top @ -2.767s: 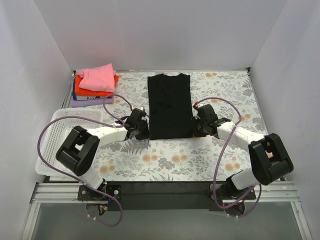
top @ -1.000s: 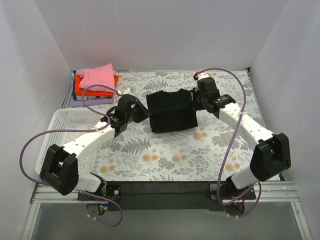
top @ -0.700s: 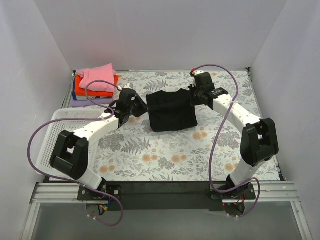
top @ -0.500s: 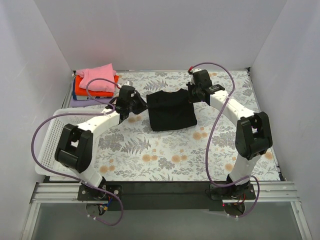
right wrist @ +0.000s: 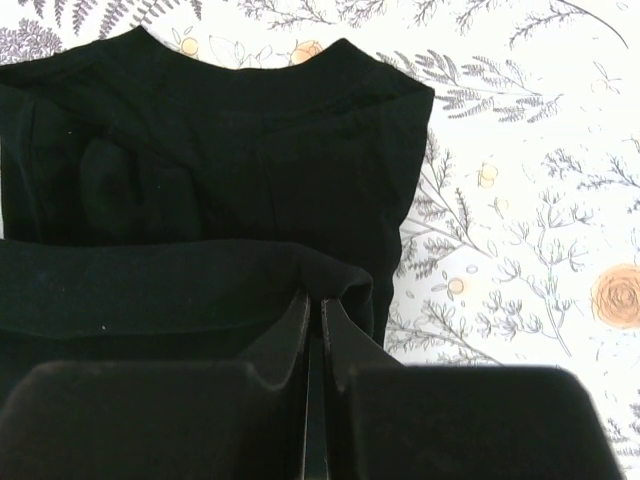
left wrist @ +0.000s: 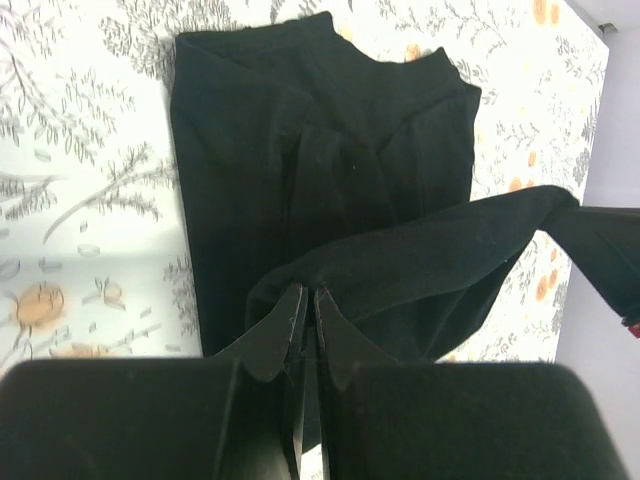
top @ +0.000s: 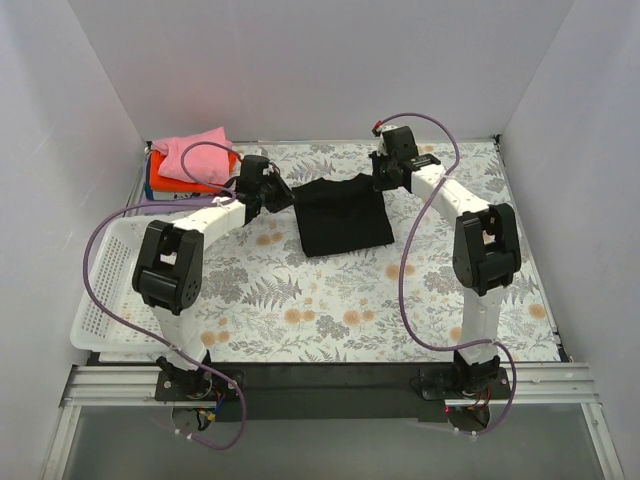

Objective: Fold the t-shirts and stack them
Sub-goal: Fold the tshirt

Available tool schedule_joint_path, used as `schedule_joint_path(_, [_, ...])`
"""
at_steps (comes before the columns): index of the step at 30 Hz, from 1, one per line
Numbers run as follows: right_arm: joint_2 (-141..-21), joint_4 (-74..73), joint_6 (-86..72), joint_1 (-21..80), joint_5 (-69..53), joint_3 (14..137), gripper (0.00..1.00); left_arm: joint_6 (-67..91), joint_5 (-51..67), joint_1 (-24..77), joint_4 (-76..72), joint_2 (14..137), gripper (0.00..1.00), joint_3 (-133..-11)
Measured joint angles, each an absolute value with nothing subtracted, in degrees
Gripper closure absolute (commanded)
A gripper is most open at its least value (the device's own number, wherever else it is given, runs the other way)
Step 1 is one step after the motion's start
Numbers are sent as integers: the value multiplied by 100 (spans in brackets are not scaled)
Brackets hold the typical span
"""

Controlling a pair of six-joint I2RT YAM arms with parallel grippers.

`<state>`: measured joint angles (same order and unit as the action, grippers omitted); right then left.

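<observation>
The left gripper (top: 284, 196) and right gripper (top: 381, 181) each pinch shut on the black t-shirt (top: 343, 215) at its folded-over edge. It lies far-middle on the flowered tablecloth (top: 330, 300), which spreads wide nearer; the pink-topped stack (top: 195, 155) sits well left.

Left end effector (top: 283, 197) and right end effector (top: 378, 180) are gripping the hem corners of the black tee (top: 343, 218), which is lying doubled over on the worktop (top: 330, 310).

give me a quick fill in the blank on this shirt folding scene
The left gripper and right gripper are each shut on the ___ t-shirt.
The folded stack has a ___ tee on top.
The white basket sits on the robot's ___ side.
Missing words: black; pink; left.
</observation>
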<state>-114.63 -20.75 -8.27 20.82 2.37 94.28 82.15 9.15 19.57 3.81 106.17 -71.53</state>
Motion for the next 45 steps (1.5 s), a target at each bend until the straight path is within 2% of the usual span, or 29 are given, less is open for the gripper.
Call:
schedule_joint_path(9, [-11933, -2084, -753, 2038, 172, 9856, 99, 8138, 1052, 1806, 384, 11207, 100, -7579])
schedule_joint_path(10, [-11994, -2091, -755, 2032, 169, 9935, 99, 8138, 1059, 1789, 381, 11268, 98, -7627])
schedule_joint_path(11, [-12064, -2093, -764, 2023, 169, 10029, 99, 8138, 1066, 1765, 386, 11332, 87, -7708])
schedule_joint_path(12, [-12143, -2091, -786, 2010, 167, 10136, 92, 8134, 1083, 1732, 410, 11437, 51, -7856])
schedule_joint_path(13, [-12230, -2095, -834, 1994, 163, 10263, 73, 8093, 1085, 1708, 416, 11537, 32, -8003])
schedule_joint_path(14, [-12328, -2108, -902, 1970, 141, 10418, 32, 8114, 1083, 1669, 432, 11679, 21, -8243])
schedule_joint_path(15, [-12418, -2093, -1015, 1938, 128, 10562, 13, 8123, 1072, 1623, 491, 11824, 11, -8521])
schedule_joint_path(16, [-12473, -2088, -1090, 1896, 108, 10676, 2, 8134, 1035, 1584, 587, 11968, 10, -8814])
schedule_joint_path(19, [-12484, -2080, -1208, 1750, 89, 10873, 2, 8097, 869, 1466, 768, 12147, 9, -9518])
schedule_joint_path(23, [-12245, -2029, -1223, 1623, 91, 10838, 4, 7992, 729, 1365, 814, 11821, 7, -9561])
schedule_joint_path(31, [-10951, -1619, -1116, 1688, -513, 9437, 18, 7959, 1015, 1365, 528, 10750, 9, -7922])
schedule_joint_path(36, [-10713, -1367, -1059, 1839, -969, 8715, 35, 7979, 1389, 1369, 220, 10632, 12, -7032])
schedule_joint_path(45, [-10886, -1155, -1090, 2001, -1553, 8191, 38, 8145, 2104, 1385, -513, 10628, 12, -6246])
